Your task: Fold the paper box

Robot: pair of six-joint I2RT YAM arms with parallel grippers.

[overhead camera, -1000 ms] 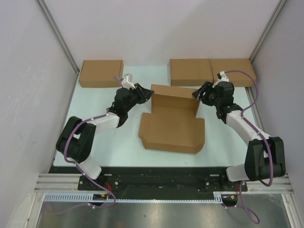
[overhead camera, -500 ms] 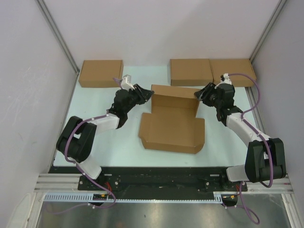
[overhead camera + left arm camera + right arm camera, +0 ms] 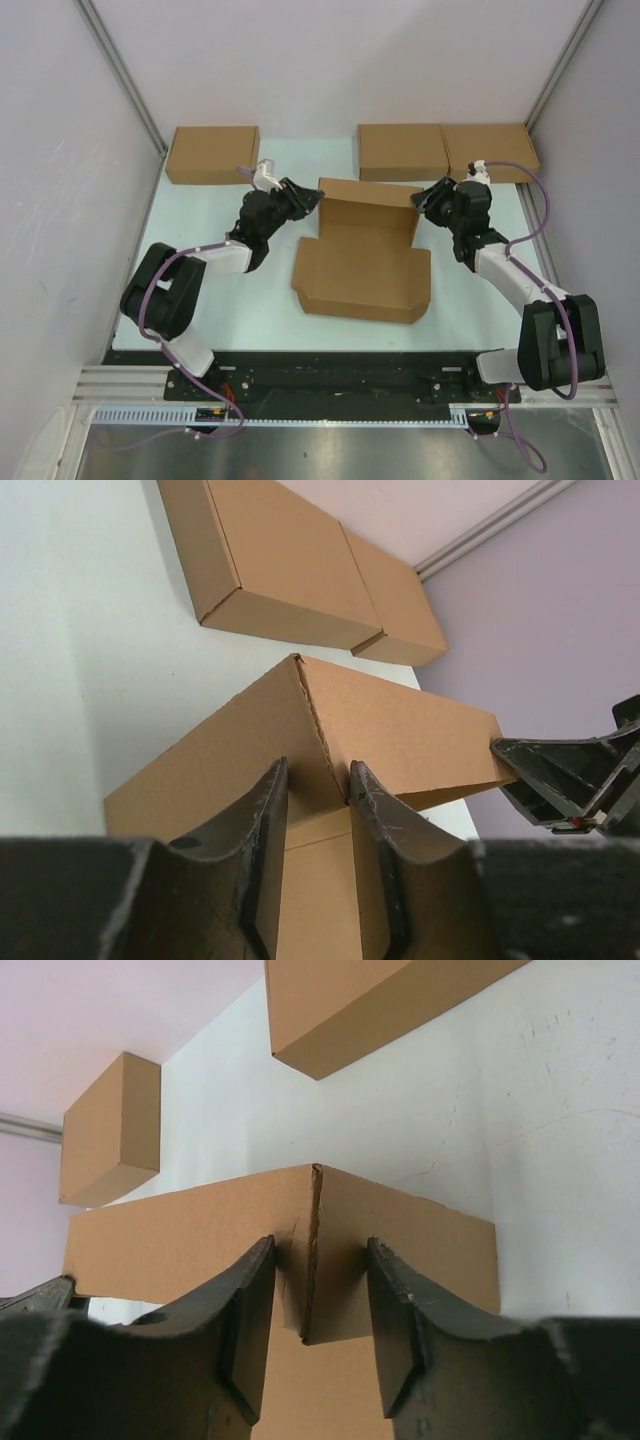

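At the centre of the table [image 3: 240,300] sits the half-raised paper box [image 3: 362,270]. The left gripper [image 3: 318,780] pinches its 11 o'clock corner. The right gripper [image 3: 320,1260], part-open, straddles the 1 o'clock corner, grip uncertain. Uneven squeezing could buckle the back wall.

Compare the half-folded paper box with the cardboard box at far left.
The paper box lies open, rear wall raised; the far-left box is closed and flat. The paper box spreads wider than the far-left box. The left gripper and right gripper straddle the paper box's rear corners; the far-left box stands untouched. Both are plain brown cardboard.
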